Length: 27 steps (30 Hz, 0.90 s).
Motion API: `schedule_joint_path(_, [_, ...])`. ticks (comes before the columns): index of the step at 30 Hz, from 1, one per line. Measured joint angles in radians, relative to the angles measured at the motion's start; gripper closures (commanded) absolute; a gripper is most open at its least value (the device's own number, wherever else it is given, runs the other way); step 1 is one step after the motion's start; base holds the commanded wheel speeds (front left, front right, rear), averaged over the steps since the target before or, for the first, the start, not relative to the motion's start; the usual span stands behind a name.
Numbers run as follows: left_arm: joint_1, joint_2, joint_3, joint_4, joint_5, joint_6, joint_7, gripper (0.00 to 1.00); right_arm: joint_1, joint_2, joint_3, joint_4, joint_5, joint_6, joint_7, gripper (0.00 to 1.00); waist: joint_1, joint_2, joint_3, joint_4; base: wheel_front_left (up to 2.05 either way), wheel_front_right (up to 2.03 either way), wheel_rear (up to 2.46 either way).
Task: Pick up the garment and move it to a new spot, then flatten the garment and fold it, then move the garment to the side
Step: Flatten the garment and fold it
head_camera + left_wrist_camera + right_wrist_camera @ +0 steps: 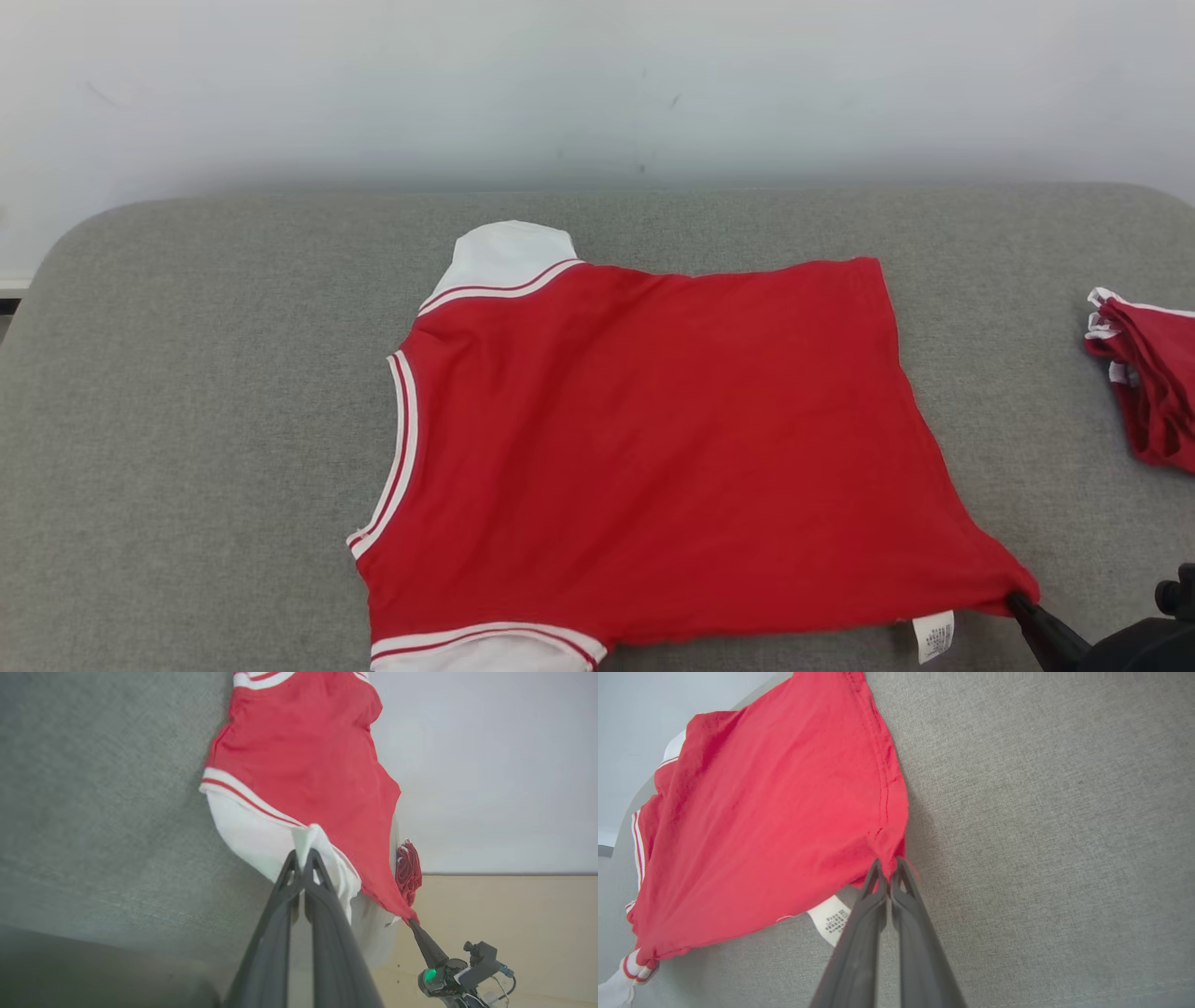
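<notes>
The garment [653, 439] is a red shirt with white sleeves and white-striped trim, spread across the grey cushion, neck to the left. My right gripper [1018, 602] is shut on its near right hem corner, beside a white care label [934, 637]. In the right wrist view that gripper [889, 863] pinches the red hem corner of the garment [761, 826]. In the left wrist view my left gripper [303, 854] is shut on the white near sleeve of the garment [303, 756], with the right gripper [413, 921] seen beyond at the hem.
A second red garment [1148, 373] lies bunched at the cushion's right edge. The grey cushion [187, 420] has bare room to the left and behind the shirt. A pale wall [597, 84] stands behind.
</notes>
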Motion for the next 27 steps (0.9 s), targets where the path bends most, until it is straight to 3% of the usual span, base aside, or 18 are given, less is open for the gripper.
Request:
schedule_joint_path(8, [-0.15,-0.038,0.032,0.029,0.128,-0.05,-0.125,1.0,-0.039,0.013,0.019,-0.022,0.045,0.0,-0.049,1.0,0.0,0.0,0.01,-0.011,0.0,0.0,0.0])
schedule_joint_path(19, [-0.417,-0.107,-0.055,0.196,0.358,-0.085,-0.231,1.0,-0.154,0.021,0.047,0.006,0.061,0.0,-0.127,1.0,0.0001,0.0001,0.067,-0.017,0.0,0.0,0.0])
schedule_joint_path(27, [-0.559,-0.152,-0.082,0.308,0.44,-0.099,-0.299,1.0,-0.227,0.026,0.022,0.065,0.035,0.0,-0.165,1.0,0.0002,0.0001,0.124,-0.017,0.0,0.0,0.0])
